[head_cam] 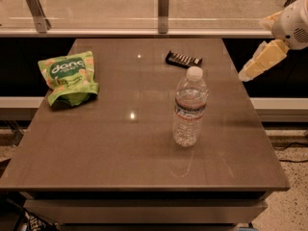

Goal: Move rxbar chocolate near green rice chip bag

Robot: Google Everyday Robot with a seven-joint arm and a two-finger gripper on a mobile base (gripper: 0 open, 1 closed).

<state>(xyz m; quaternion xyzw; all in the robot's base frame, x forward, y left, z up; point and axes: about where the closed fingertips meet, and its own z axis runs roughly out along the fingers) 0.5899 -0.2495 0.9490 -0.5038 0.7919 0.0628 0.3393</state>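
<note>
white "danc" on green rice chip bag [70,77], gripper [246,74] far right

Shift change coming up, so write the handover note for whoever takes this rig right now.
Pincer: off the table's right edge, level with the far half, touching none of the items.
Rxbar chocolate: lying flat on the table, far side, right of centre.
Green rice chip bag: far-left part of the table, well apart from the bar.
Water bottle: upright, in front of the bar, on the near side.
Done: nothing yet; the bar is not grasped.
Left: reach in, pick up the bar, carry it left, set it by the bag.
</note>
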